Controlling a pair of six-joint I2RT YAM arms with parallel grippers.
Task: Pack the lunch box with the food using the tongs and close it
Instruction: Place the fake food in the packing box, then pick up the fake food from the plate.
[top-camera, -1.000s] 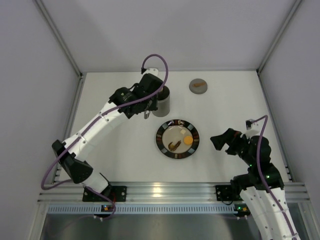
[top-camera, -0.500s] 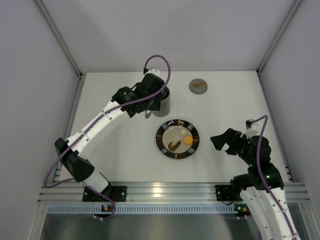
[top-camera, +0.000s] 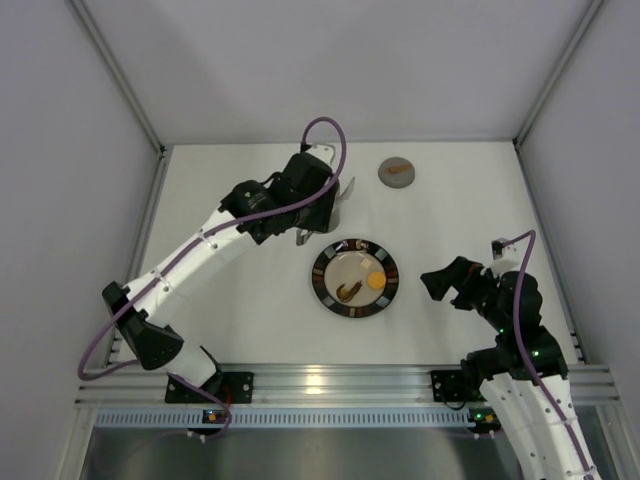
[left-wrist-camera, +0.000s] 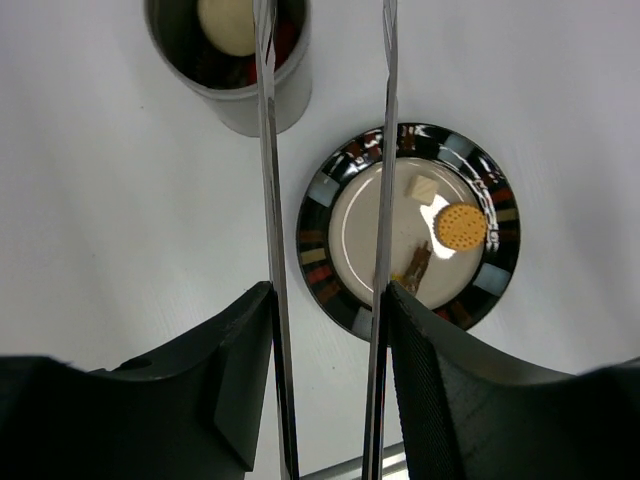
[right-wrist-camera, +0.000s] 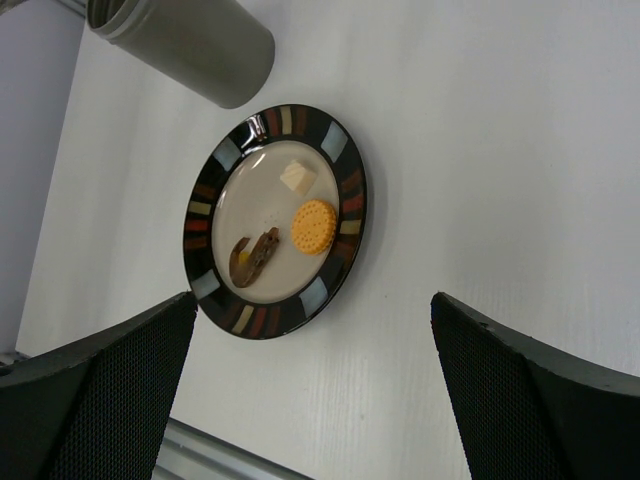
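Note:
The silver tongs (left-wrist-camera: 266, 200) run up through my left gripper (left-wrist-camera: 328, 300), which is part open, one slim arm against each finger. The arms stand apart. Their left arm crosses the mouth of the dark-grey lunch box (left-wrist-camera: 250, 105); the tips are out of frame. Inside the lunch box lie a cream piece of food (left-wrist-camera: 228, 22) and something red. On the striped plate (left-wrist-camera: 315, 260) rest a cream cube (left-wrist-camera: 423, 188), an orange round cracker (left-wrist-camera: 460, 227) and a brown piece (left-wrist-camera: 418, 270). My right gripper (right-wrist-camera: 312, 310) hangs open and empty, right of the plate (top-camera: 318, 280). In the top view my left wrist hides the lunch box.
The flat grey lid (top-camera: 397, 172) with an orange mark lies at the back, right of the left wrist. Grey walls close the table on the left, right and back. A metal rail (top-camera: 340, 383) runs along the near edge.
The tongs' arms have spread apart in my left gripper. The left wrist has shifted right, over the lunch box, which it now covers in the top view. The right arm has not moved.

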